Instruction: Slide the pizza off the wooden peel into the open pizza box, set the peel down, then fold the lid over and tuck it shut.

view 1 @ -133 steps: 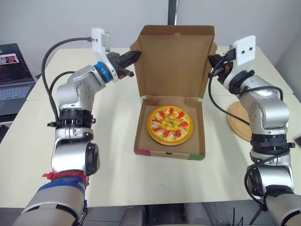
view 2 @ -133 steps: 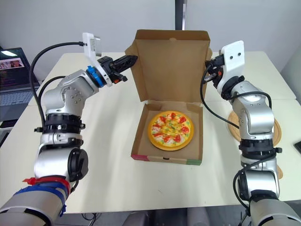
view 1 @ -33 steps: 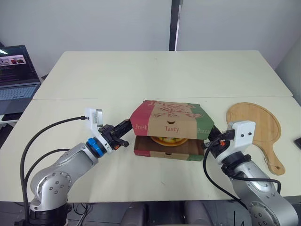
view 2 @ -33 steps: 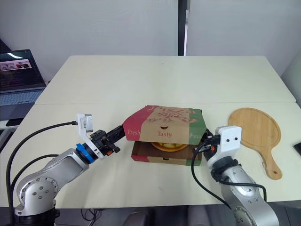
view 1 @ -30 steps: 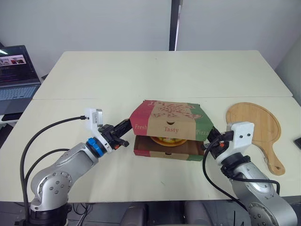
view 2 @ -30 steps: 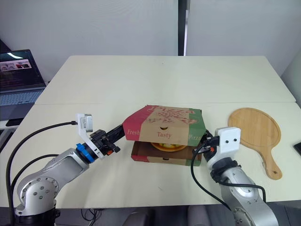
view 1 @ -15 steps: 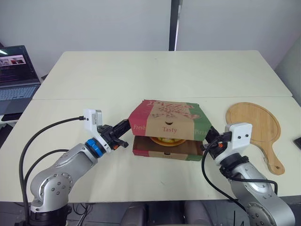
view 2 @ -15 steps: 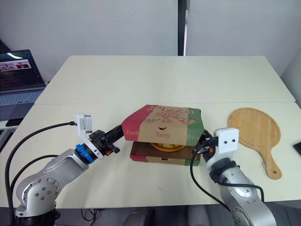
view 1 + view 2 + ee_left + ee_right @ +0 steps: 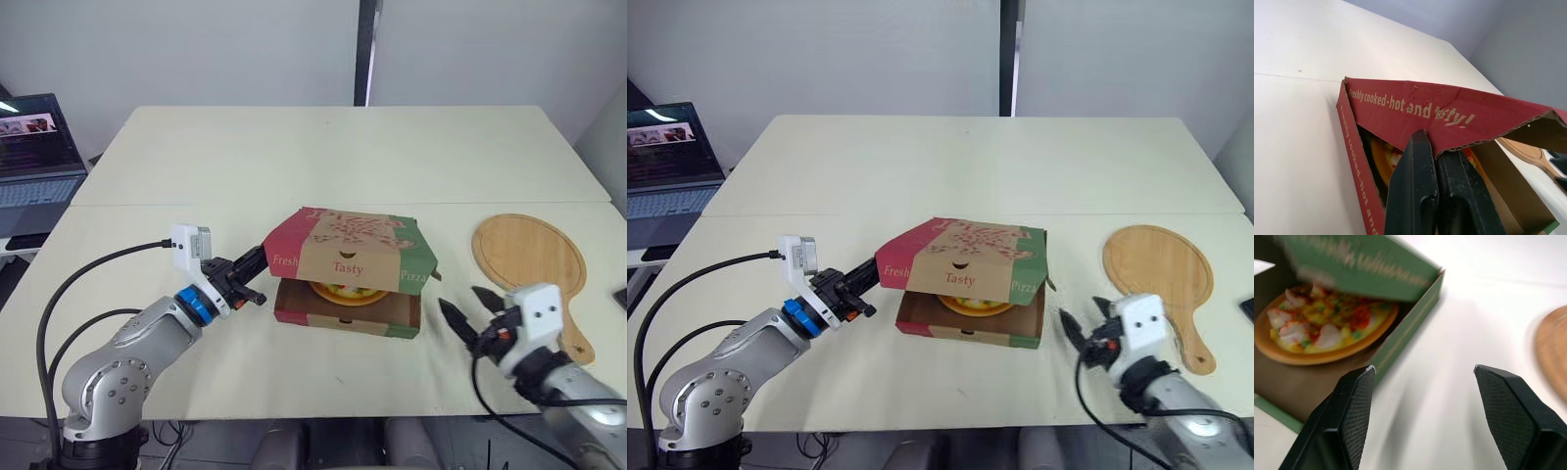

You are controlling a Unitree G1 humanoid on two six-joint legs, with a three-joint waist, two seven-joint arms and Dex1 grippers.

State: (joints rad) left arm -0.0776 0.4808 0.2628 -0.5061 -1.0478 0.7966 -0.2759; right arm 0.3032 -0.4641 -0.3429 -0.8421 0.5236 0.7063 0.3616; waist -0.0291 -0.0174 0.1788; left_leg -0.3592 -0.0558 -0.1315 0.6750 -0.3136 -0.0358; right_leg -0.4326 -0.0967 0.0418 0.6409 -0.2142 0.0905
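Starting well to the left of the pizza box [image 9: 343,319], we see a laptop [image 9: 29,147] off the counter's [image 9: 294,157] edge; it plays no part.

Just left of the box, the left claw [image 9: 260,259] has its fingers pressed together, pinching nothing. Their tips rest against the lower edge of the lid's red side flap [image 9: 1410,105].

The box sits mid-counter with the pizza [image 9: 343,291] already inside. The lid [image 9: 353,230] is folded over but rides tilted above the base. Through the gap under the front flap [image 9: 348,264] we can see the pizza, so we judge the fold done and the tuck not yet made.

Right of the box, the green side flap [image 9: 1361,264] hangs above the right wall rather than inside it. The right claw [image 9: 468,311] is spread wide, holds nothing, and hovers near that wall without touching it. Farther right of the box, the peel [image 9: 529,259] lies flat on the counter, so that step looks finished.

To tuck well, we would guide each side flap inside its wall before pressing down, working both sides together so the lid drops level. The right claw needs to meet the green flap and nudge it inward. The left tips should push the red flap in, not up. We would press gently: the box is light and may skid, and a hard push could crease the card or crush the topping.
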